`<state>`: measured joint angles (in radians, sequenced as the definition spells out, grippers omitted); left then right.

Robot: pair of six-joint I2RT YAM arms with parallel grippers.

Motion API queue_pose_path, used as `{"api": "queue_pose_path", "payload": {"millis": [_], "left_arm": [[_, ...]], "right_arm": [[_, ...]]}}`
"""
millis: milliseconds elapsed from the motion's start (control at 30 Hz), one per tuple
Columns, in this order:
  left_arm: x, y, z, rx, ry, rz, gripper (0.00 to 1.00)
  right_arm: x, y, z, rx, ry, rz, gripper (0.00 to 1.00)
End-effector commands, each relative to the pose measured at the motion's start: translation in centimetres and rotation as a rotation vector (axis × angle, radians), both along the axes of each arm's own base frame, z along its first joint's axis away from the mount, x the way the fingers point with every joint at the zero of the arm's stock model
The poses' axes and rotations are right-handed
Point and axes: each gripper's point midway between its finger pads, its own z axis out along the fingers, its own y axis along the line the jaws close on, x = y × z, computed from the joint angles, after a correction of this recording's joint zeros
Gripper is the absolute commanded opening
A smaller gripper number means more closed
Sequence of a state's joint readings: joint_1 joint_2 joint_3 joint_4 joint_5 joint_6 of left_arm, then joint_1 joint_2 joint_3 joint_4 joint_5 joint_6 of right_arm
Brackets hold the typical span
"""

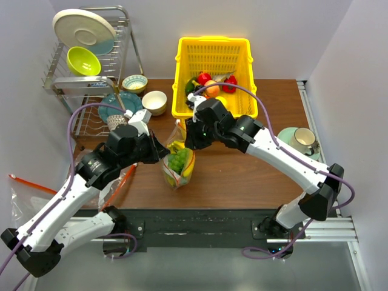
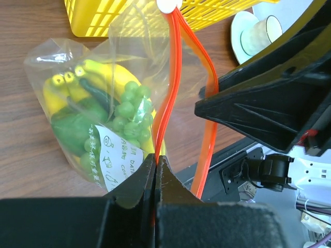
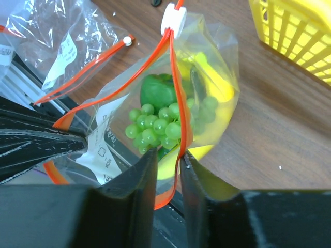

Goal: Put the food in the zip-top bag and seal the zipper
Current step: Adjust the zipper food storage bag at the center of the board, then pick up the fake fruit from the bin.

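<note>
Seen from above, the clear bag (image 1: pixel 177 168) stands on the tabletop (image 1: pixel 242 182) just in front of the yellow basket (image 1: pixel 212 41), and it is already stuffed with toy fruit. The left arm (image 1: pixel 91 173) and the right arm (image 1: pixel 273 151) meet over it on the basket's near side, one from each flank. A few red and orange toys (image 1: pixel 212 88) lie inside the basket.

In the left wrist view, the jaws are pressed together on the orange-red zipper (image 2: pixel 173 77) with no gap between them. The strip runs from there up to a white slider (image 2: pixel 168 5) at the end nearest the basket. The other lip bows away, so the mouth looks unsealed to me. Inside sit the bananas (image 2: pixel 111 77), the grapes (image 2: pixel 129 111) and a green vegetable (image 2: pixel 77 129). A white label (image 2: pixel 111 160) on the film carries small print. One word looks like "DATE"; the rest I cannot read.

In the right wrist view, the jaws stand narrowly apart with the second lip running through the gap. I cannot tell whether they truly pinch it.

I judge the bag to be light, limp and slippery. The film would crumple or slide if squeezed, and the load can sag it sideways. The stiffer strip is the sound place to hold. For sealing, the slider is the part to take, with the strip's far end kept taut.
</note>
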<state>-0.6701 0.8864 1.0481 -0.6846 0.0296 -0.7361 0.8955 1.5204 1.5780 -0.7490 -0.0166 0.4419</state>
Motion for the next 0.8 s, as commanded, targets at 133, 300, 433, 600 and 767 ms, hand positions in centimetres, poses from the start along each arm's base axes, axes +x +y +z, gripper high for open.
{"api": "queue_pose_path", "payload": {"millis": [133,300,433,600,767], "left_arm": [[0.5,0.0,0.7,-0.001,-0.053,-0.001,0.00],[0.4,-0.2,0.1,-0.008,-0.045,-0.008,0.00],[0.4,-0.5,0.0,-0.015,-0.040,-0.014,0.00],[0.4,-0.7,0.1,-0.019,-0.038,-0.027,0.00],[0.4,-0.8,-0.4,-0.015,-0.028,-0.025,0.00]], "right_arm": [[3.2,-2.4,6.3,0.039,-0.127,-0.064,0.33],[7.0,-6.2,8.7,0.058,-0.148,-0.160,0.33],[10.4,-8.8,9.1,0.039,-0.164,-0.249,0.35],[15.8,-11.6,7.7,-0.005,-0.146,-0.369,0.42],[20.6,-12.1,3.9,-0.077,-0.103,-0.437,0.73]]}}
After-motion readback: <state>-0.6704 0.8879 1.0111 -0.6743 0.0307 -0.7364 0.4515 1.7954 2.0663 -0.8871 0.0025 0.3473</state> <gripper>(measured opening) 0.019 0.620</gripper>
